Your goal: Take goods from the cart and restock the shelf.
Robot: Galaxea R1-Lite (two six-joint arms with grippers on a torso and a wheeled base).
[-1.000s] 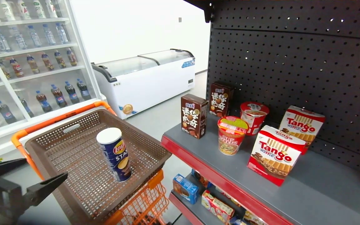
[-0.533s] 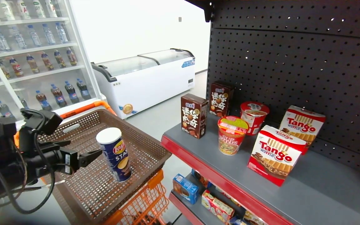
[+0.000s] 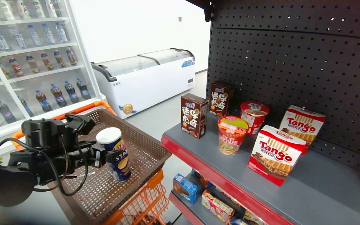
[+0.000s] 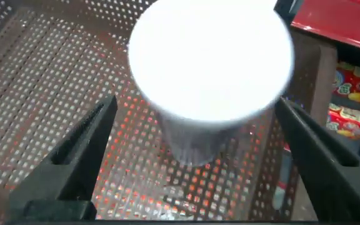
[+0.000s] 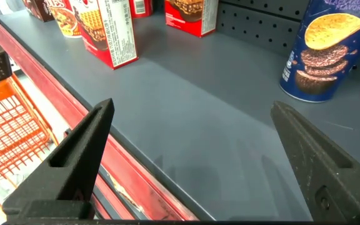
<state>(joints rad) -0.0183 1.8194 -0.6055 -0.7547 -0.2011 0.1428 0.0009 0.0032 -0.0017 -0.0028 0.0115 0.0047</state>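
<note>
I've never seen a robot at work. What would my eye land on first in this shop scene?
Most likely the blue chips can with its white lid, standing upright in the brown basket on the orange cart, with the left gripper open on either side of it. Next, the grey shelf to the right, where red wafer boxes, noodle cups and brown boxes stand in pairs.

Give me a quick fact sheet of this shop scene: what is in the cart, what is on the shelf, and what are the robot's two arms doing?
Cart: brown basket holding one upright chip can
Left end effector: open, fingers on either side of that can, not closed on it
Right end effector: open, above the grey shelf
Shelf goods: two brown boxes, two noodle cups, two wafer boxes, a blue snack can
</note>
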